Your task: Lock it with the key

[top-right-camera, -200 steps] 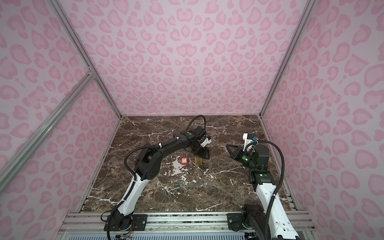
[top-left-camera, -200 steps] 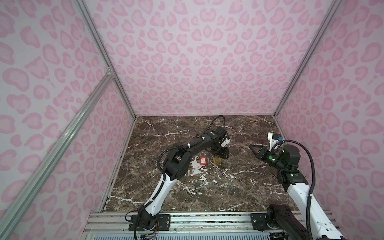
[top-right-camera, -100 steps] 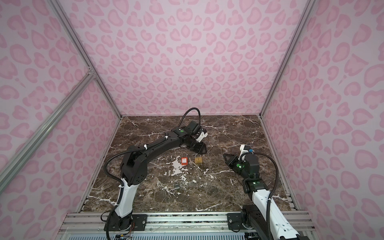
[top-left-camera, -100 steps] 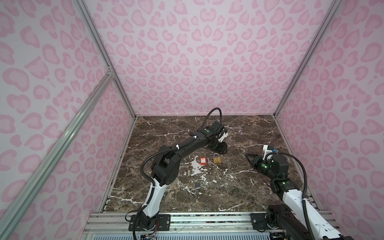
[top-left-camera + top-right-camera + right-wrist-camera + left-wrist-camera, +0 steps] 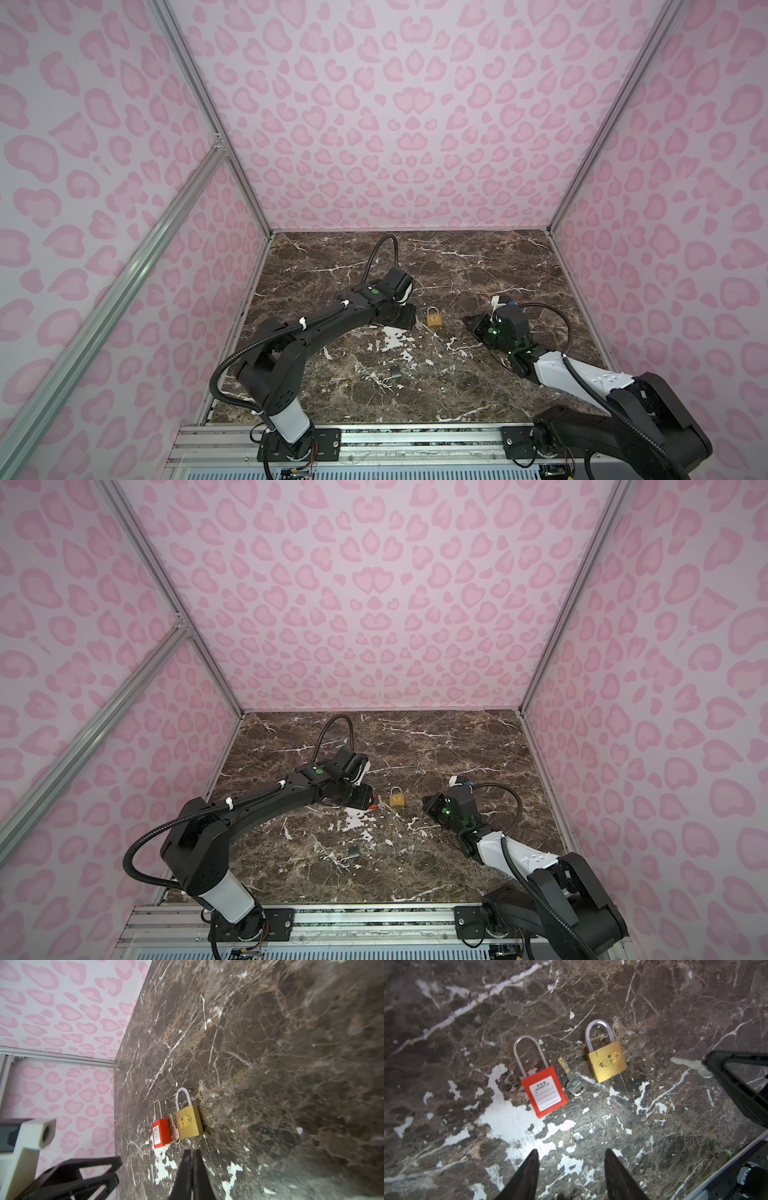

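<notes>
A brass padlock (image 5: 607,1061) lies flat on the marble floor, its shackle pushed in; it shows in both top views (image 5: 433,319) (image 5: 397,798). Beside it lies a red padlock (image 5: 544,1093) with a long shackle. Between the two rests a loose key (image 5: 571,1078) with a gold blade. My left gripper (image 5: 571,1152) hovers open just short of them, holding nothing. My right gripper (image 5: 192,1151) is shut and points at the brass padlock (image 5: 188,1124). In the left wrist view a silver key (image 5: 687,1065) sticks out of its fingertips (image 5: 716,1064).
A small dark piece (image 5: 395,372) lies on the floor nearer the front rail. Pink patterned walls close in three sides. The left arm (image 5: 332,320) reaches across the middle; the right arm (image 5: 561,370) lies low at the right.
My left gripper has drawn back off the padlocks, leftward and toward the front. My right gripper has dropped lower and moved left, closer to the brass padlock.
</notes>
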`<state>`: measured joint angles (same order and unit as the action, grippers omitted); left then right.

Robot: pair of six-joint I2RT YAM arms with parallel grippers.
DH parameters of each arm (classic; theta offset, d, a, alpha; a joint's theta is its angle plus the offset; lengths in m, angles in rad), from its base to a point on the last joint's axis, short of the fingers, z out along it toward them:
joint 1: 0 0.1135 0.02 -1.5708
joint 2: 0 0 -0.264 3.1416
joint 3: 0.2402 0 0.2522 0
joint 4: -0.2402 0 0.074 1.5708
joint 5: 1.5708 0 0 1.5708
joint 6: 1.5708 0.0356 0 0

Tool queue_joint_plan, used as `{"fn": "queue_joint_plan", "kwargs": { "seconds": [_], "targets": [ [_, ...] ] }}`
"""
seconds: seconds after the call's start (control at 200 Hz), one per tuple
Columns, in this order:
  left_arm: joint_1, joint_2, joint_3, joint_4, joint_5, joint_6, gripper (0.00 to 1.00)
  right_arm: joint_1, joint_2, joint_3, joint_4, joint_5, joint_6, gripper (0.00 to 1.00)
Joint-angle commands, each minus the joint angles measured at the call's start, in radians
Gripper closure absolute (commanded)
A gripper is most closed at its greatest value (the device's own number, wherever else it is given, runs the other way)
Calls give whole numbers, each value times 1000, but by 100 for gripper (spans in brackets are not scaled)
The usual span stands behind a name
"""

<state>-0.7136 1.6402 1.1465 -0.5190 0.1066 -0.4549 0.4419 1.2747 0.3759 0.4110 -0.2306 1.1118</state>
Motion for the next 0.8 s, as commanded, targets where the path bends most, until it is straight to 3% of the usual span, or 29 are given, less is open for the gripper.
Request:
{"fn": "queue_joint_plan", "kwargs": {
  "seconds": [0.0, 0.316, 0.797],
  "targets": [
    [4, -51, -61, 71, -38, -51, 47, 34, 47, 19, 87, 88, 31, 100],
    [3, -109, -139, 77, -50, -63, 48, 49, 93, 27, 107, 194, 78, 100],
    [0, -114, -179, 147, -15, -105, 47, 49, 164, 44, 154, 226, 126, 100]
  ]
}}
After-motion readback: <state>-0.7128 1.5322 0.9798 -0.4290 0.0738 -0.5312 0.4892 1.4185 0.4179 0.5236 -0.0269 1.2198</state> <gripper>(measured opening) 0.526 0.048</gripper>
